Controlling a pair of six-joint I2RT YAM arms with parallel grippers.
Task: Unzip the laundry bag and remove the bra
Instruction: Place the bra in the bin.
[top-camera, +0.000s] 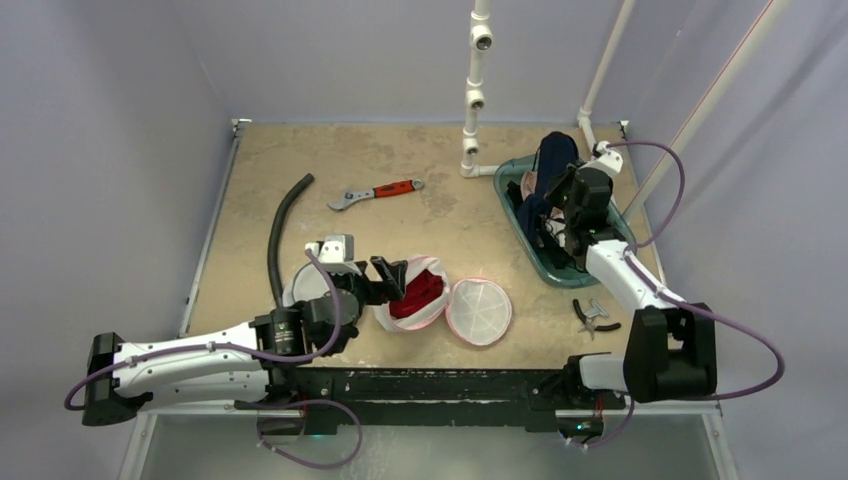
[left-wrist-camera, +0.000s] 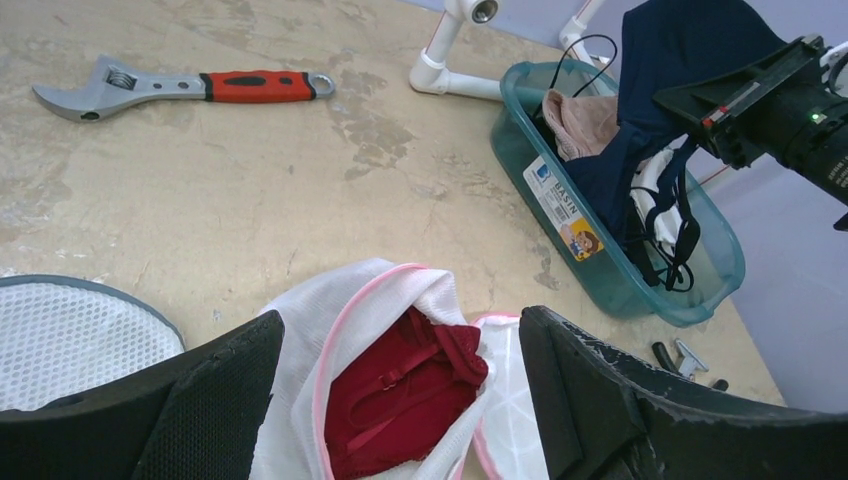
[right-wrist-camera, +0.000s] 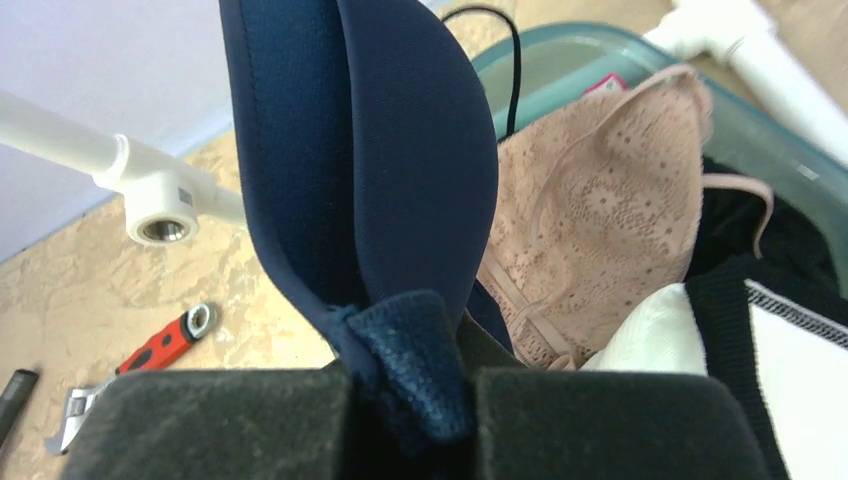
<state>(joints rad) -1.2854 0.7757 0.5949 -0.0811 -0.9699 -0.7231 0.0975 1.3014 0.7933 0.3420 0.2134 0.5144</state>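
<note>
My left claw (left-wrist-camera: 400, 322) is spread wide well above the white mesh laundry bag (left-wrist-camera: 300, 330) - the bag lies open on the table with the red bra (left-wrist-camera: 400, 390) inside it. My right claw (right-wrist-camera: 410, 385) is pinching a navy bra (right-wrist-camera: 370, 150) by its edge, holding it up over the teal basin (left-wrist-camera: 640, 285) of clothes. An adjustable wrench (left-wrist-camera: 180, 88) lies well apart from all that.

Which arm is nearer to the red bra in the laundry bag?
Left. The left arm has its open jaws well above the red bra and the laundry bag. The right arm is far off over the teal basin, jaws shut on a navy bra.
</note>
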